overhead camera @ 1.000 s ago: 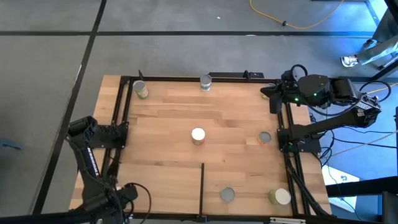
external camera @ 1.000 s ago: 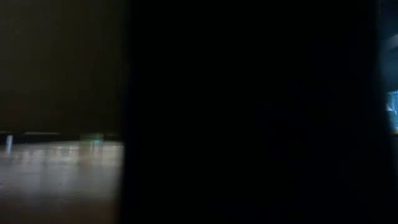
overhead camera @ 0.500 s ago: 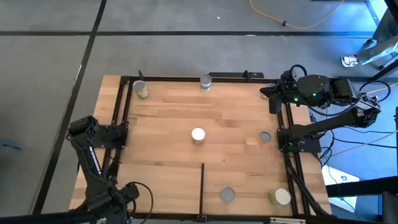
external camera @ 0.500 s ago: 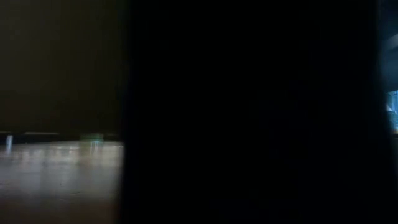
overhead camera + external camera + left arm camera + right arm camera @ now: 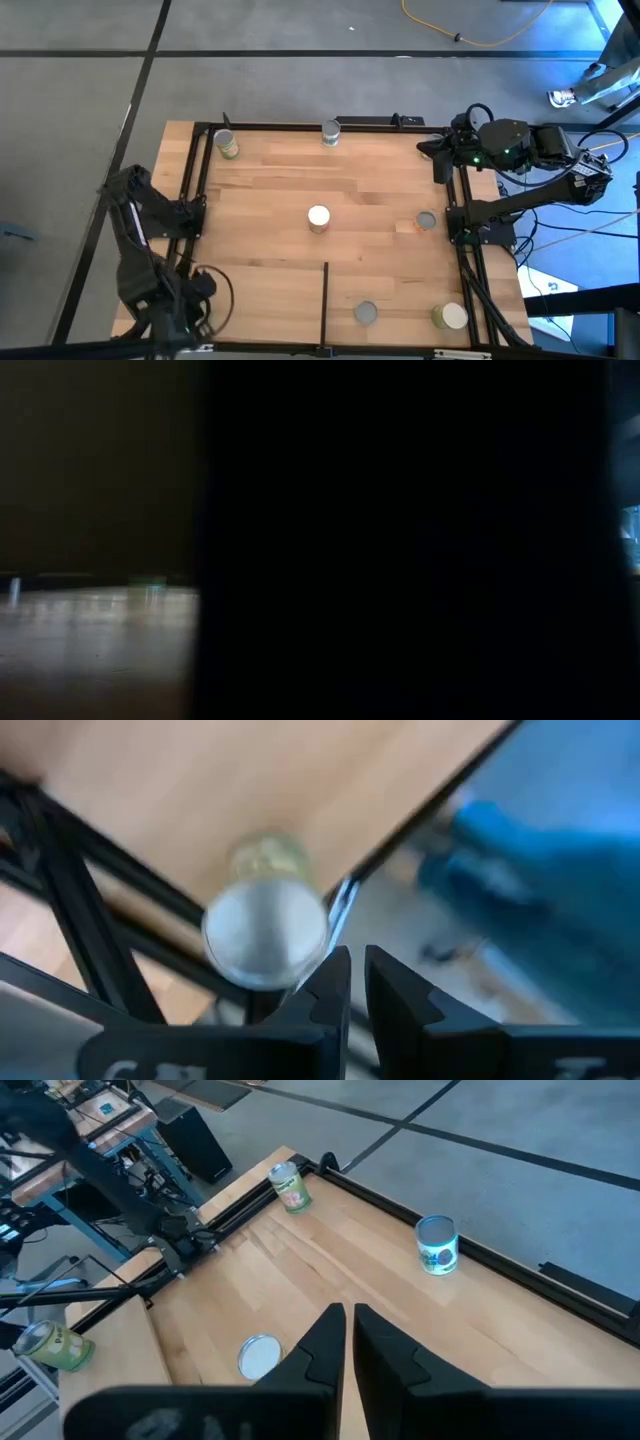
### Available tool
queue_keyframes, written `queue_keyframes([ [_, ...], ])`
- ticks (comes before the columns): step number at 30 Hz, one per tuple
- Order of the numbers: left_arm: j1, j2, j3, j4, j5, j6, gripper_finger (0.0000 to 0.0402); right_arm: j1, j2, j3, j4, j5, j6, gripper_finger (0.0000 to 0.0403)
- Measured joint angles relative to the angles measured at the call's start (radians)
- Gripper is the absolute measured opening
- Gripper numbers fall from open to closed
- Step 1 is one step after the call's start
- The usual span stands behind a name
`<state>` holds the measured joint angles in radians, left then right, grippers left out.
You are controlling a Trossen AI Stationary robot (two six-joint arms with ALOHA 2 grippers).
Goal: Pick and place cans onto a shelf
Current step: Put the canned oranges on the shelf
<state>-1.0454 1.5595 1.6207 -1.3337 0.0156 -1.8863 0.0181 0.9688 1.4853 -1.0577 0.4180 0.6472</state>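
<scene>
Seven cans show on the shelf (image 5: pixel 270 190) from above: one at the 11 o'clock corner (image 5: pixel 226 144), one at 12 on the far rail (image 5: pixel 331 132), a white-topped one near centre (image 5: pixel 318 217), one partly under the right claw, a grey one at 3 (image 5: pixel 426 221), two along the near edge at 5 (image 5: pixel 365 313) and (image 5: pixel 449 316).

Left claw (image 5: pixel 356 982) hangs at 8 o'clock, off the shelf's left rail – fingers nearly clenched, grasping nothing. Its wrist view shows a blurred can (image 5: pixel 266 923) just beyond the fingertips, by a black rail; you can't match it to any can in the overhead. Right claw (image 5: pixel 348 1338) sits at 2 o'clock over the far right corner, fingers pressed together, empty.

Handling, as a guess: the cans look rigid, light to moderate, smooth-sided and so a bit slippery. Take them across the side wall mid-height, not by the rim.

Hidden – the low view is almost wholly blacked out by something close to the lens; useless. Left claw tips are lost in the overhead.
</scene>
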Motion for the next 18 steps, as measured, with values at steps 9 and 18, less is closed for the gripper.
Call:
queue_keyframes([
  [9, 0.071, -0.188, 0.000, -0.153, -0.142, -0.104, 0.0027, 0.000, 0.004, 0.000, 0.001, 0.000, -0.001, 0.0028],
  [18, 0.259, -0.337, -0.005, -0.240, -0.405, -0.017, 0.0027, -0.001, 0.006, 0.000, 0.000, 0.003, -0.031, 0.0028],
])
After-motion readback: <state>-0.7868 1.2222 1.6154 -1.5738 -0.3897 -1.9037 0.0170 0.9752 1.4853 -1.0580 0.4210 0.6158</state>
